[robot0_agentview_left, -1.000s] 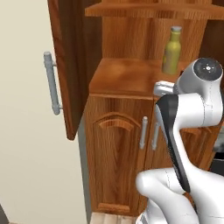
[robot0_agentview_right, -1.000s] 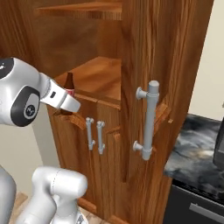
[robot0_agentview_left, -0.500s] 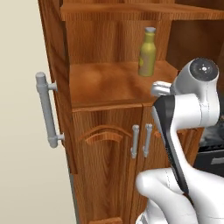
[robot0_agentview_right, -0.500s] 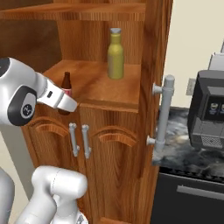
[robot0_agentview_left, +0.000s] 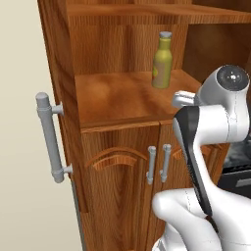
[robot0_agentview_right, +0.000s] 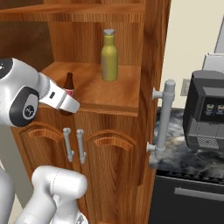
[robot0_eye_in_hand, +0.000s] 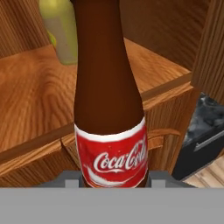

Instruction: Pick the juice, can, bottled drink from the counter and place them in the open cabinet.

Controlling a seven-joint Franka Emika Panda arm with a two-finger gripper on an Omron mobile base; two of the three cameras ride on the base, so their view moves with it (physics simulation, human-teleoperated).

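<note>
Sitting on the open cabinet [robot0_agentview_right: 151,52] shelf already is the juice [robot0_agentview_right: 109,54]; the gripper [robot0_eye_in_hand: 113,177] is clamping the bottled drink [robot0_eye_in_hand: 107,100], approaching the shelf.

A plain cream wall [robot0_agentview_left: 24,147] fills the nine o'clock side of the left base view, evenly lit and bare. In the right base view the same pale wall [robot0_agentview_right: 192,39] shows at one o'clock, behind a dark grey boxy coffee machine [robot0_agentview_right: 204,116] with a small lit panel, standing at three o'clock. Below it, at five o'clock, sits a black appliance front with a silver bar handle [robot0_agentview_right: 192,197]. In the hand view a strip of light wooden plank floor [robot0_eye_in_hand: 205,173] lies at four o'clock. Soft, shadowless light falls everywhere.
</note>
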